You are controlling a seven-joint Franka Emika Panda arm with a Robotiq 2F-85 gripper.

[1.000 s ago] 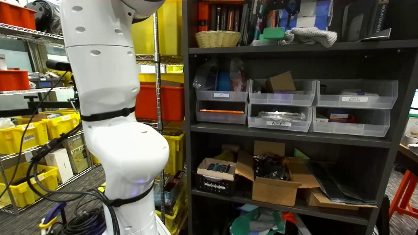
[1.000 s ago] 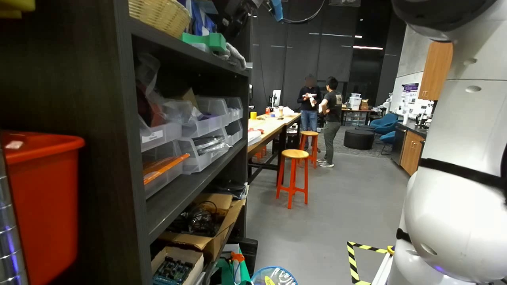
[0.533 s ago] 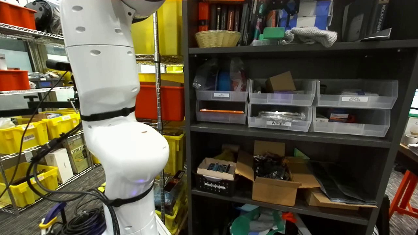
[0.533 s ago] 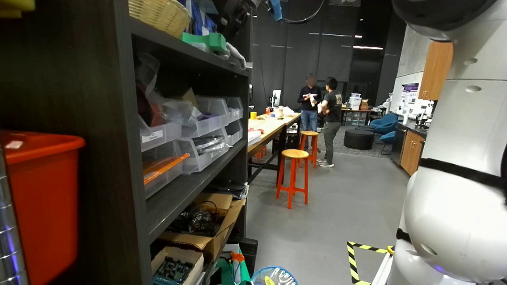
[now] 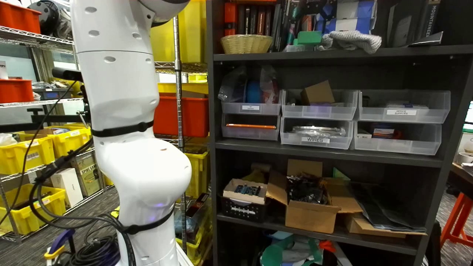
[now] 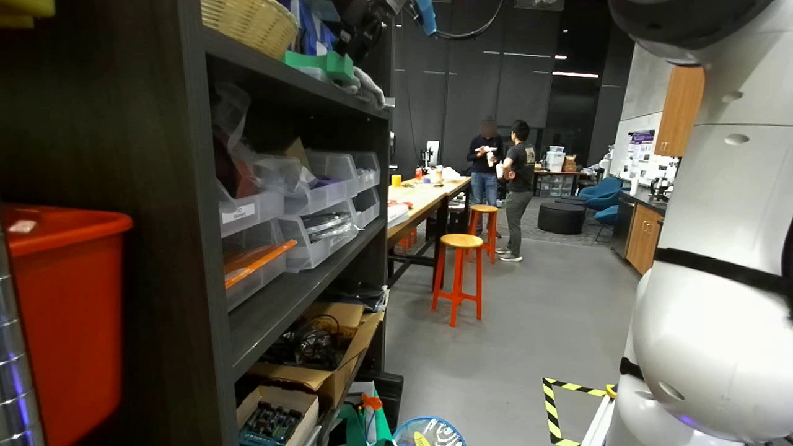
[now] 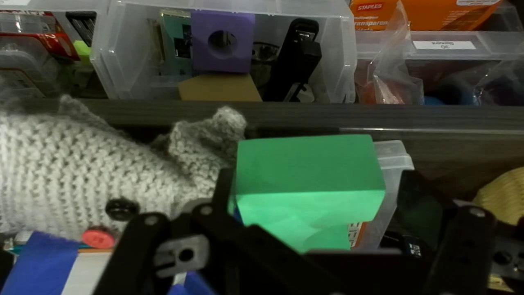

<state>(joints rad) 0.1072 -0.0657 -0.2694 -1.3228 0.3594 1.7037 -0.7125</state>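
My gripper point(image 7: 317, 178) is open in the wrist view, its fingers on either side of a green block point(image 7: 309, 164). The left finger is close against the block's left side; whether it touches is unclear. A gap separates the right finger from the block. The block sits on a clear plastic container point(image 7: 395, 157) on the upper shelf. The block also shows in both exterior views point(image 5: 309, 37) point(image 6: 337, 65). The dark gripper is above it in both exterior views point(image 5: 314, 11) point(image 6: 358, 40), partly cut off by the top edge. A grey knitted item point(image 7: 82, 168) lies beside the block.
A wicker basket point(image 5: 247, 44) stands on the same shelf, with books behind. A blue and white box point(image 5: 349, 16) stands behind the knitted item point(image 5: 351, 40). Clear bins point(image 5: 319, 111) fill the shelf below. A red bin point(image 6: 68, 310) is beside the shelf unit.
In the last half second the gripper has shifted slightly, down in an exterior view, closer to the green block. The arm's upper links have moved a little. The shelf items look unchanged.
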